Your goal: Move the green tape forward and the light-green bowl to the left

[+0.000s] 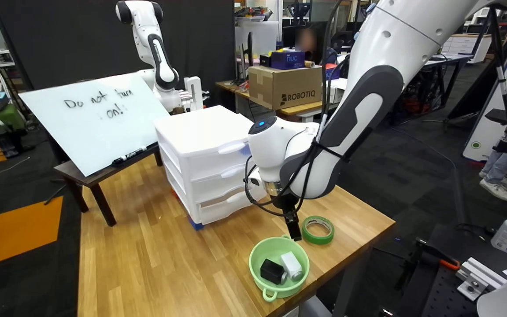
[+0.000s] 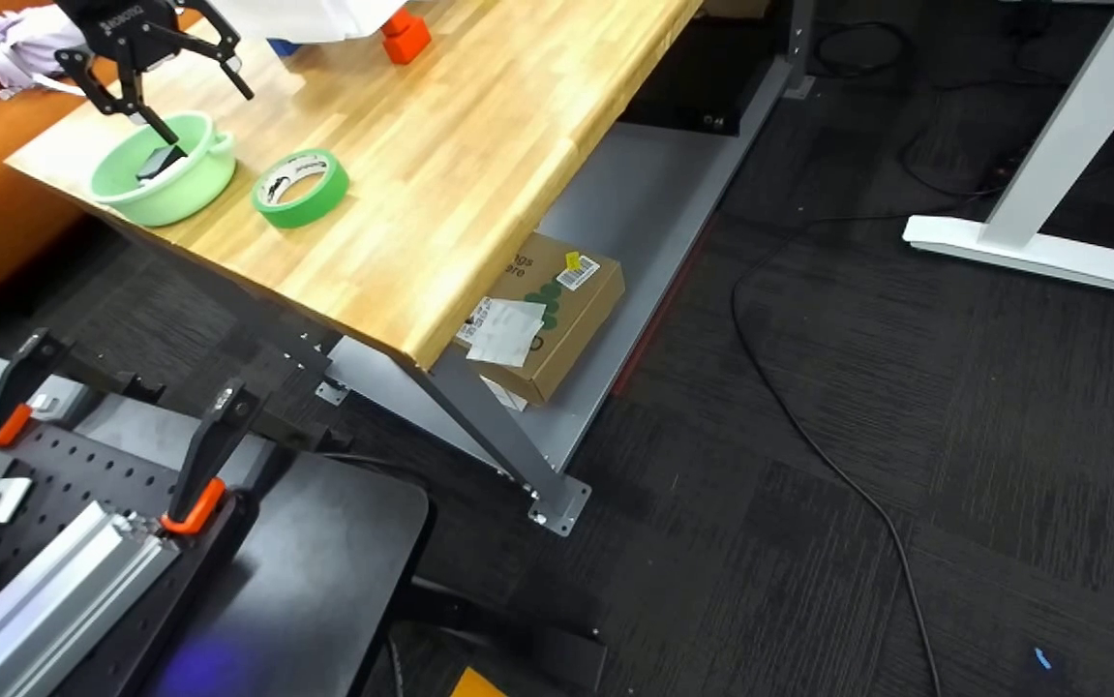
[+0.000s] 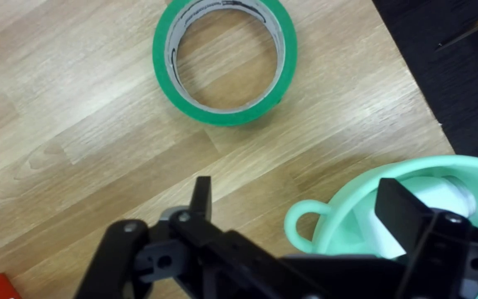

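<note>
The green tape (image 1: 319,241) lies flat on the wooden table, beside the light-green bowl (image 1: 257,257). The tape (image 2: 313,205) and the bowl (image 2: 179,198) also show in an exterior view. A black box (image 1: 272,270) and a white box (image 1: 292,263) lie in the bowl. My gripper (image 3: 295,179) is open, with nothing held. In the wrist view, one finger is over bare table and one over the bowl's inside. The bowl's rim and handle (image 3: 292,224) show between them. Whether a finger touches the bowl I cannot tell. The tape (image 3: 162,54) is ahead of the fingers.
A white drawer unit (image 1: 172,152) stands on the table behind the bowl. A tilted whiteboard (image 1: 99,119) is farther back. Red blocks (image 2: 406,39) and a blue block (image 1: 195,223) sit by the drawers. The table's edge (image 1: 346,259) runs close to the bowl and tape.
</note>
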`<action>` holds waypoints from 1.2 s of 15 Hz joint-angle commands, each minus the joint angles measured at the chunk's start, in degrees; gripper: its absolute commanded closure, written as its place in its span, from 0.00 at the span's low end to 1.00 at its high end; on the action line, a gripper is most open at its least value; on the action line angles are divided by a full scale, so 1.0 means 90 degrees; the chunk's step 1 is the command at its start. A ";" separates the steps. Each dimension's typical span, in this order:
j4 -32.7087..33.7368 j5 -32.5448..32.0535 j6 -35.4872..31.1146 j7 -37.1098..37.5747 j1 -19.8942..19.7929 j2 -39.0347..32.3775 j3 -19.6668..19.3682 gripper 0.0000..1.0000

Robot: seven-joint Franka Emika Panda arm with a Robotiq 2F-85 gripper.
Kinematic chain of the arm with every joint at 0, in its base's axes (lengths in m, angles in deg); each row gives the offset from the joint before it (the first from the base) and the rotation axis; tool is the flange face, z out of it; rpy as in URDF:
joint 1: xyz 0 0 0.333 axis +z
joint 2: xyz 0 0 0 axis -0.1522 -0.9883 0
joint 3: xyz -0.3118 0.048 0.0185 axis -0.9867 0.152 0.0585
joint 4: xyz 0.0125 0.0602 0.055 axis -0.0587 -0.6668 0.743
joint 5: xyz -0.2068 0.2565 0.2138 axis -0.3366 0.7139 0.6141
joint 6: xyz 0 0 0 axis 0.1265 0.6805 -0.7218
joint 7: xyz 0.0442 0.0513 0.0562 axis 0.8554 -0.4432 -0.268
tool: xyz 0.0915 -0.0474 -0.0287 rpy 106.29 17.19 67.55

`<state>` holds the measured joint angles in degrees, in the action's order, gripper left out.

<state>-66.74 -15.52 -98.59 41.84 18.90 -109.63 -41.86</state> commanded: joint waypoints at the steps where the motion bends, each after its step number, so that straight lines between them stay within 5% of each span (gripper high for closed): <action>1: -0.0008 0.0065 -0.0141 -0.0176 -0.0126 -0.0015 0.0142 0.00; 9: -0.0265 0.1027 -0.2120 -0.0938 -0.0544 -0.0001 0.0758 0.00; 14: -0.0207 0.1243 -0.1856 -0.1373 -0.0752 -0.0149 0.0957 0.00; 18: 0.0031 0.0998 -0.1089 -0.1116 -0.0542 -0.0320 0.0725 0.00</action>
<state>-68.44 -5.58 -113.12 31.46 13.60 -111.73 -34.81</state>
